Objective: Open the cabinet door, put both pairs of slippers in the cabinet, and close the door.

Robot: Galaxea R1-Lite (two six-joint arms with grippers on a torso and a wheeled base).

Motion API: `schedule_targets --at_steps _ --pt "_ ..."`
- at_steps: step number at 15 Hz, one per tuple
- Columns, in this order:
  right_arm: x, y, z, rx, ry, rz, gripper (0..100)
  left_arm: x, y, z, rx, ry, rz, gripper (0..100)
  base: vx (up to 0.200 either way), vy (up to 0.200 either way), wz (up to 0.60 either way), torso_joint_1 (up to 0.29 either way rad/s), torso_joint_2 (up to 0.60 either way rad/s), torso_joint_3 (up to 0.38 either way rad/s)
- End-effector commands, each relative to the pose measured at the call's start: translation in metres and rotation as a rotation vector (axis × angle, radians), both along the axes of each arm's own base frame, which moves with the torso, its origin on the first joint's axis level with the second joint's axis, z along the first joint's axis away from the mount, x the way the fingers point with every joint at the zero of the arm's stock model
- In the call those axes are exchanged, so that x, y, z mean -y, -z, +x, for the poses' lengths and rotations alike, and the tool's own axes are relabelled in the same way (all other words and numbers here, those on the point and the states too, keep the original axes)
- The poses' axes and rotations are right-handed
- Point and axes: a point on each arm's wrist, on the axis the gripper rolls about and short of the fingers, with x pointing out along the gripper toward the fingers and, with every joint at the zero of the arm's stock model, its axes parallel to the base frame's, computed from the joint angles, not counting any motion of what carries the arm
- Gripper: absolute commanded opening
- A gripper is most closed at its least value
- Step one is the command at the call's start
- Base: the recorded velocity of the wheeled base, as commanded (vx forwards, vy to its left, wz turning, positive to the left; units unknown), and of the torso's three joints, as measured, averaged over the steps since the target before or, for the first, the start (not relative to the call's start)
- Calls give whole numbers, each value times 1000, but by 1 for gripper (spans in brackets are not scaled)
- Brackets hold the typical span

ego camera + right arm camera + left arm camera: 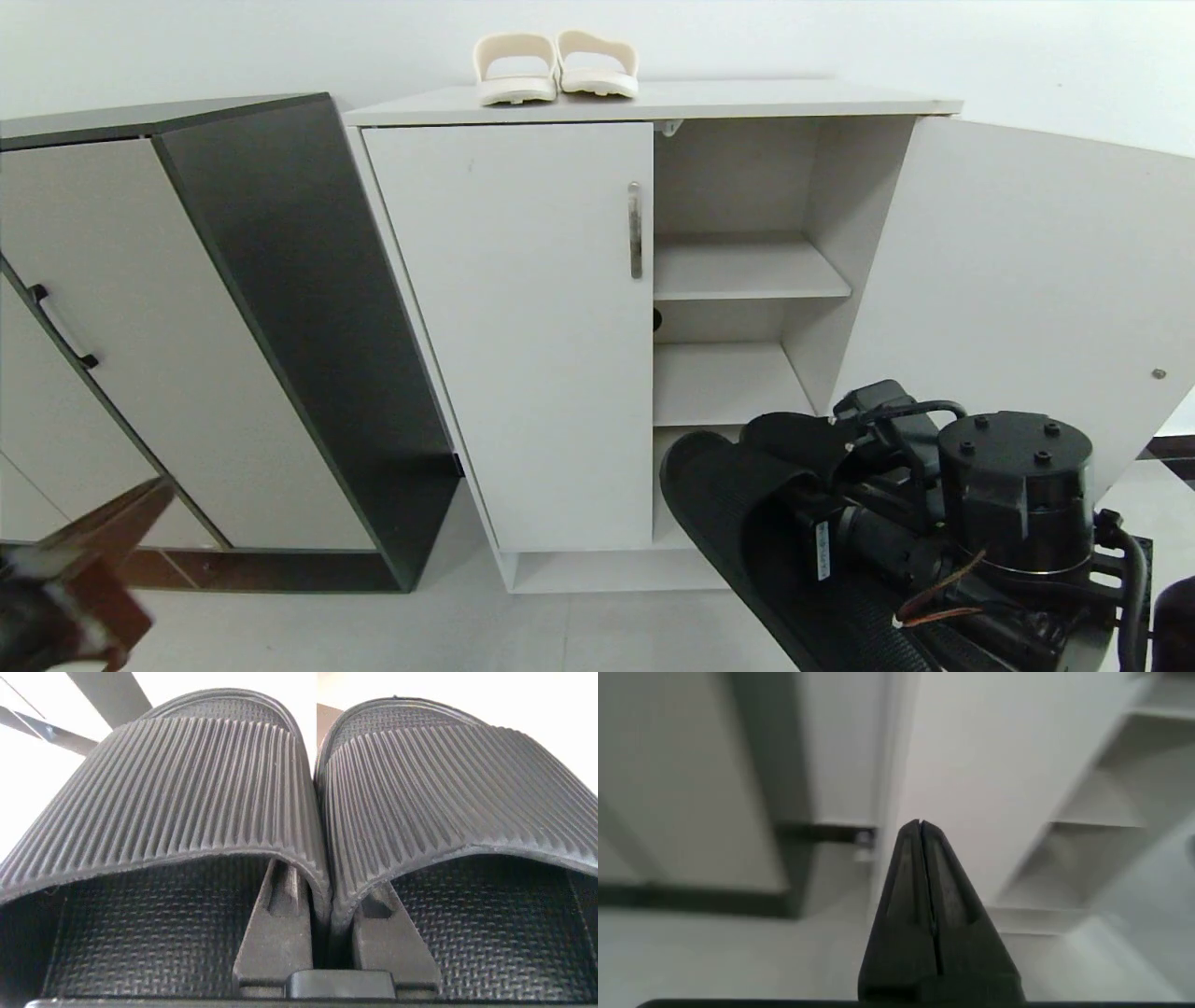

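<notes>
Two black slippers (187,793) (one cream pair (523,65))

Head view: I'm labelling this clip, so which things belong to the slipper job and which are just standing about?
Job: black slippers in the right gripper; cream slippers on the white cabinet; its open door.
Standing about: dark cabinet beside it.

A white cabinet (509,355) stands on the pale tiled floor (448,625), close beside a grey cabinet (308,308) with dark sides. On the white cabinet's flat top (766,96), left of its middle, a pair of cream slippers (588,67) lies side by side, touching. Behind the open right door (1018,280), two white shelves (742,271) sit one above the other.
</notes>
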Motion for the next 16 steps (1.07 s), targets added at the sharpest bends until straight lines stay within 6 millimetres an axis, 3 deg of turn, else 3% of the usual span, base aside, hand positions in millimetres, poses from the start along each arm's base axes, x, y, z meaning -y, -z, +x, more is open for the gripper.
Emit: schedule_targets --at_steps 1,3,8,12,16 --pt "-1 6 1 -17 -5 -16 0 -26 75 -92 64 -336 25 0 0 0 0 0 0 0" --pt "-2 11 1 -28 -7 -28 0 -25 94 -101 44 -317 28 0 0 0 0 0 0 0" --pt "-13 13 -12 -27 -60 -31 0 -16 97 -98 98 86 44 0 0 0 0 0 0 0" --pt "-15 12 -13 -15 -70 -22 0 -16 101 -98 54 95 142 0 0 0 0 0 0 0" --pt "-17 11 -12 -6 -57 -20 0 -16 101 -98 55 93 102 0 0 0 0 0 0 0"
